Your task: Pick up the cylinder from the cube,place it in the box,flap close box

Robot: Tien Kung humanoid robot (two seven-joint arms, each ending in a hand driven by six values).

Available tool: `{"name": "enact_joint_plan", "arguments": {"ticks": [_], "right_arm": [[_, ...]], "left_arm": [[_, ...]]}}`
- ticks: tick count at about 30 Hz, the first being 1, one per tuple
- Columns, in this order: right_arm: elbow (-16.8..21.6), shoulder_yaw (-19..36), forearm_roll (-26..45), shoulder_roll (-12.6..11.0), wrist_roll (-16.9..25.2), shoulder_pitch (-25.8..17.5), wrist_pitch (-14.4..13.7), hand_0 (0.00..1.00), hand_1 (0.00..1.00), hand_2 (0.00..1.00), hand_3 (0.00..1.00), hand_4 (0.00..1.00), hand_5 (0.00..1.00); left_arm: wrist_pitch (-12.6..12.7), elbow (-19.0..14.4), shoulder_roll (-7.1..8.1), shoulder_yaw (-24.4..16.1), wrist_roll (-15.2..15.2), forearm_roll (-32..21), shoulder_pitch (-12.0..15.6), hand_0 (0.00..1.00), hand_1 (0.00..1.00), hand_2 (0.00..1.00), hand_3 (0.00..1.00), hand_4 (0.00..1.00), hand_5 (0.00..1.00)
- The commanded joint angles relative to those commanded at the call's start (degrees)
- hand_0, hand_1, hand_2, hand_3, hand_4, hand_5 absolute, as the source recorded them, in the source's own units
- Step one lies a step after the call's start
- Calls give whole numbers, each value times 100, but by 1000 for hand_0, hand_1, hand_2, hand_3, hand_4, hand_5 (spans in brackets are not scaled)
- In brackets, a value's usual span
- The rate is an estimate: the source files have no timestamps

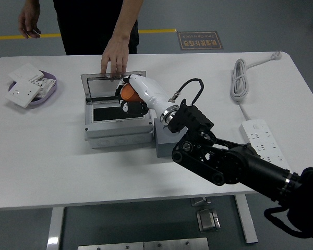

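R hand [131, 95] clamped on orange cylinder [127, 91], held over open box [117, 121], above its black interior. Grey cube [165, 144] sits behind the hand, under the forearm, just beside box. Person's hand [115, 58] beyond R hand rests on top edge of raised box lid [101, 87].

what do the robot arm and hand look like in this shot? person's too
Right arm: black, chunky jointed links, ending in a silver ring, then a white forearm shell. A black cable loops off the wrist. Right hand: white with black fingers. Person's hand is bare, forearm uncovered; dark clothing on the torso.
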Motion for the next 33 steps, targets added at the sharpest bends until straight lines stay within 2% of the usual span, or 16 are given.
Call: {"name": "enact_joint_plan", "arguments": {"ticks": [3, 7, 11, 12, 17, 18, 23, 24, 29, 30, 33], "right_arm": [[-110, -273, -33, 0, -291, 259, 76, 326, 380, 375, 286, 2, 2], [-246, -578, 156, 0, -388, 482, 94, 322, 385, 385, 310, 2, 2], [-322, -861, 499, 0, -341, 629, 61, 322, 385, 385, 310, 2, 2], [-335, -934, 602, 0, -307, 653, 52, 352, 425, 451, 439, 35, 2], [-404, -1200, 1103, 0, -112, 718, 60, 352, 425, 451, 439, 35, 2], [-421, -1226, 1172, 0, -74, 728, 98, 363, 455, 487, 480, 3, 2], [-490, -1260, 962, 0, -150, 796, 281, 363, 455, 487, 480, 3, 2], [-501, -1264, 898, 0, -174, 810, 305, 627, 612, 614, 609, 44, 66], [-543, -1363, 672, 0, -270, 913, 390, 627, 612, 614, 609, 44, 66], [-547, -1391, 669, 0, -274, 932, 385, 833, 770, 795, 746, 392, 126], [-559, -1476, 637, 0, -296, 973, 386, 833, 770, 795, 746, 392, 126]], "left_arm": [[-4, 0, 25, -12, 5, 20, -9, 571, 593, 548, 576, 605, 319], [-9, 0, 56, -39, 15, 59, -25, 571, 593, 548, 576, 606, 321], [-9, 0, 83, -62, 24, 85, -35, 571, 593, 548, 576, 606, 321], [-8, 0, 90, -71, 28, 93, -37, 571, 593, 548, 575, 606, 322], [-10, 0, 112, -109, 43, 133, -52, 571, 593, 548, 575, 606, 322], [-11, 0, 116, -113, 44, 138, -55, 571, 593, 548, 576, 605, 322], [-12, 0, 132, -121, 47, 152, -62, 571, 593, 548, 576, 605, 322], [-12, 0, 134, -120, 47, 153, -63, 571, 593, 548, 575, 603, 322], [-12, 0, 138, -119, 57, 163, -66, 571, 593, 548, 575, 603, 322], [-13, 0, 138, -121, 58, 165, -70, 571, 593, 548, 575, 601, 320], [-15, 0, 146, -125, 60, 173, -83, 571, 593, 548, 575, 601, 320]]}}
